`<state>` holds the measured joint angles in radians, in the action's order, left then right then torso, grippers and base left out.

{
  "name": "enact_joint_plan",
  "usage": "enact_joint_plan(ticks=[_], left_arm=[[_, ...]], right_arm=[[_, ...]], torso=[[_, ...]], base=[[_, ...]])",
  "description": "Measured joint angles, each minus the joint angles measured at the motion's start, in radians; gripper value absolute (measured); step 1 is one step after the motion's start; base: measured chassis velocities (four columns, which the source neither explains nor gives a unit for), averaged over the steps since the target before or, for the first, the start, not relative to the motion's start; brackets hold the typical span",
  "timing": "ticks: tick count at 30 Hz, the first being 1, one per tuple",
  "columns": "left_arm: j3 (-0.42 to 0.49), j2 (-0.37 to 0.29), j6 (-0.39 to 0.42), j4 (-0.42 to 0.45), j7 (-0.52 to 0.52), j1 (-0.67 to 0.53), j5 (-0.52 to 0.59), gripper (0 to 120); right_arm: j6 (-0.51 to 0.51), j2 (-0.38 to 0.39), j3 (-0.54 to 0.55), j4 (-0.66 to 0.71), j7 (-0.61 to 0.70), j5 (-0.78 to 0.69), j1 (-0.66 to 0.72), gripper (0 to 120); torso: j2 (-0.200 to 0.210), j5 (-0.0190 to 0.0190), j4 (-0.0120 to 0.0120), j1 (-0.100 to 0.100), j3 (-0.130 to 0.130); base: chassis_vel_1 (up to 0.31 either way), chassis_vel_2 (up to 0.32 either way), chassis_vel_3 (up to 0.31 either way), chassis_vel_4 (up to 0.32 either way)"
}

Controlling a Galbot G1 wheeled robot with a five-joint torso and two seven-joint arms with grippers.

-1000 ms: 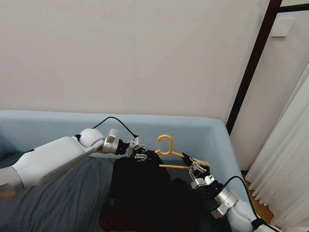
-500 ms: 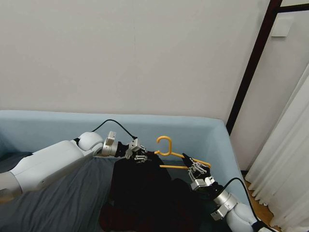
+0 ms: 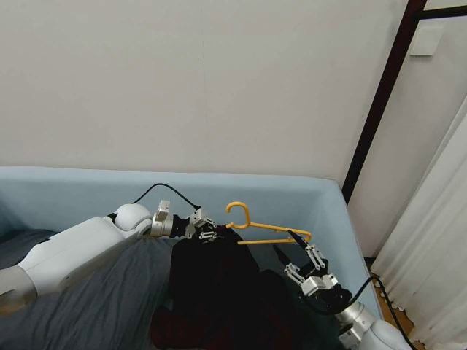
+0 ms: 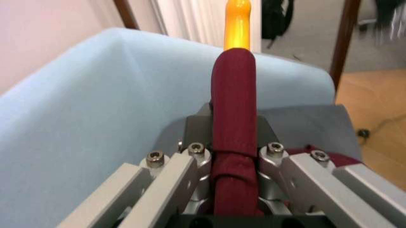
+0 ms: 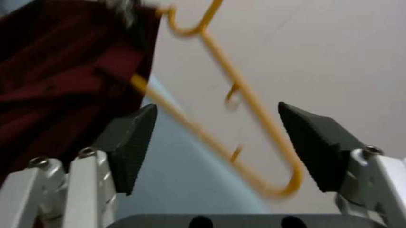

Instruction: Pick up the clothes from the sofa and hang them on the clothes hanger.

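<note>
One yellow plastic hanger (image 3: 273,241), clamped with dark red fabric garment (image 3: 211,284) in my left gripper (image 3: 206,233); right gripper (image 3: 303,262) agape: unsupported end may tip, shedding cloth.

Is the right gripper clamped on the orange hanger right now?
No, the right gripper is open, its fingers spread wide apart and not closed on the orange hanger.

home living room, pale blue sofa (image 3: 80,186), white curtains (image 3: 438,248), plain wall (image 3: 182,80)

Left gripper (image 3: 211,233) extends to the right, jaws clamped; right gripper (image 3: 295,254), jaws spread, seemingly tilts upward.
</note>
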<state>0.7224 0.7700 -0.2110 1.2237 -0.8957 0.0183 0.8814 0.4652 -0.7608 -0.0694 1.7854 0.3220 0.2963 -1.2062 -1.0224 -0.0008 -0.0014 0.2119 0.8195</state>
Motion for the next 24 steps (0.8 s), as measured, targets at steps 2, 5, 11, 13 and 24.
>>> enact_joint_plan(ticks=[2,5,11,13,24], left_arm=[[-0.019,-0.001,0.0,0.001,0.006,0.014,0.0,7],[-0.057,-0.006,0.0,0.015,0.017,0.043,0.0,7],[-0.077,0.001,0.002,0.021,0.021,0.066,0.0,7],[-0.084,0.006,0.002,0.021,0.021,0.074,0.0,7],[-0.07,0.031,0.005,0.004,0.01,0.082,-0.009,7]], right_arm=[[-0.008,0.0,0.0,-0.029,-0.03,-0.056,-0.013,84],[-0.119,0.006,0.023,-0.084,-0.103,-0.269,-0.009,95],[-0.305,0.011,0.082,-0.185,-0.272,-0.613,0.107,100],[-0.31,0.0,0.098,-0.227,-0.299,-0.635,0.141,100],[-0.351,-0.138,0.261,-0.592,-0.524,-0.772,0.439,100]], torso=[[0.0,0.0001,-0.0001,0.0,0.0],[0.0,0.0005,-0.0003,0.0,0.0],[0.0,-0.0001,0.0001,0.0,0.0],[0.0,-0.0002,0.0003,0.0,0.0],[0.0,0.0001,0.0004,0.0,0.0]], base=[[0.0,0.0,0.0,0.0],[0.0,0.0,0.0,0.0],[0.0,0.0,0.0,0.0],[0.0,0.0,0.0,0.0],[0.0,0.0,0.0,0.0]])
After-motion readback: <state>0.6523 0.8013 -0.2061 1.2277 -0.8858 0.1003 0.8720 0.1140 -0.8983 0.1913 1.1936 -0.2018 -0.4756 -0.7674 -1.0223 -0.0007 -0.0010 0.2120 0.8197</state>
